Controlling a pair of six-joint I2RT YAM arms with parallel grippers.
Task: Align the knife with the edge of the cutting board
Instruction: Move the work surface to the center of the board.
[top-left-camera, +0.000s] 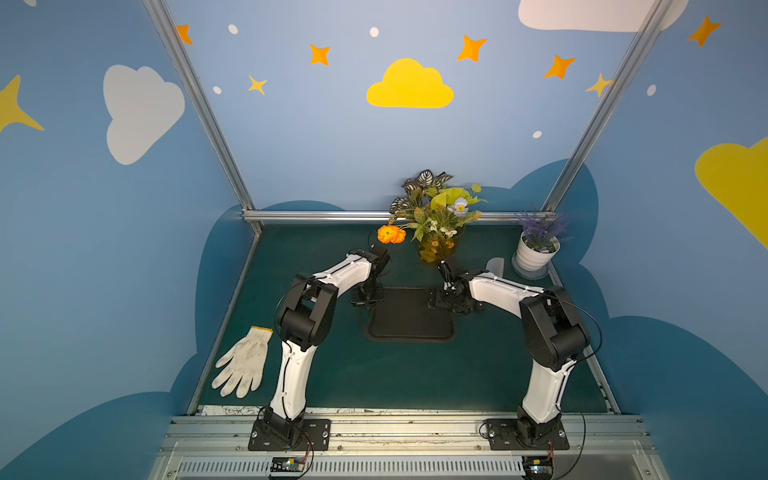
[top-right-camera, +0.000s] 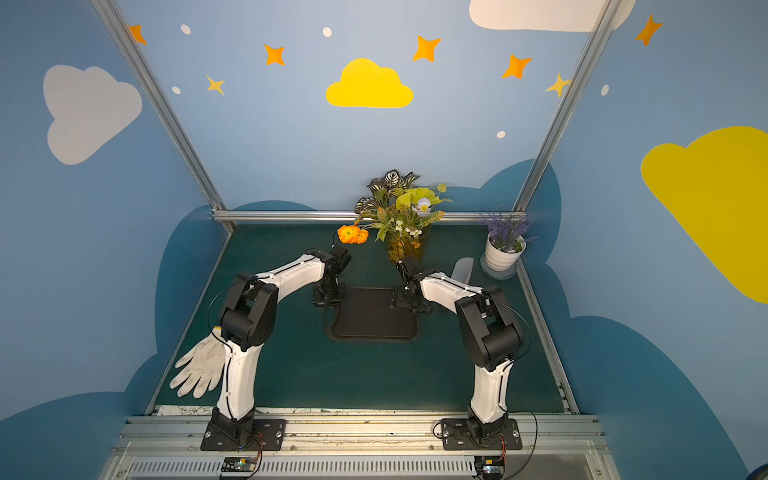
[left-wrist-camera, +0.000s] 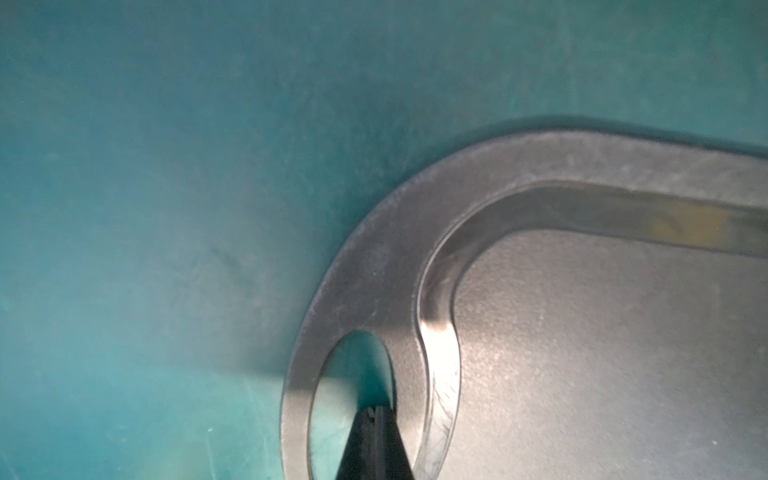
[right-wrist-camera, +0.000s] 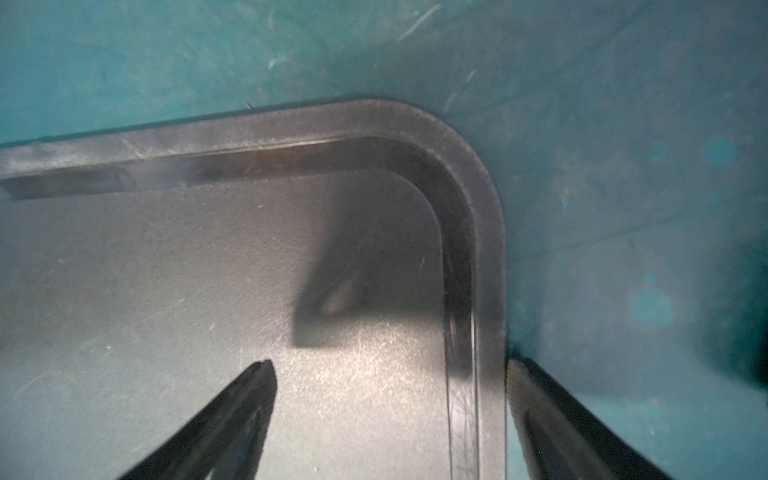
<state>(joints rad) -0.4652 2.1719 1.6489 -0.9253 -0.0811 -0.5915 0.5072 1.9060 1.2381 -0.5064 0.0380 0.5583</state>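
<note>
Top views, cutting board (top-left-camera: 409, 318): black and flat in the middle of the green counter (top-left-camera: 374, 374), with its long side running across the scene between the two arms.
Top views, knife (top-left-camera: 495, 265): only a pale grey piece of blade shows in both top views. It lies on the counter behind the right forearm, off the board, between the board's far right corner and the white pot (top-left-camera: 536, 253). The handle is hidden.
Top views, left tool (top-left-camera: 366, 303): lowered at the board's far left corner.
Top views, right tool (top-left-camera: 440, 300): lowered at the board's far right corner.
Top views, surroundings: a white glove (top-left-camera: 243, 365) lies beside the left arm, and a vase of flowers (top-left-camera: 436, 224) stands at the far edge.
Left wrist view, left tool (left-wrist-camera: 374, 415): clenched, tips pressed together with nothing between them, pointing into the board's oval handle hole (left-wrist-camera: 353, 374), where green counter shows through.
Right wrist view, right tool (right-wrist-camera: 390, 365): released, fingers (right-wrist-camera: 249, 399) spread wide and grasping nothing. One is over the board's surface and the other is just outside the grooved rim (right-wrist-camera: 461, 249), near a rounded corner.
</note>
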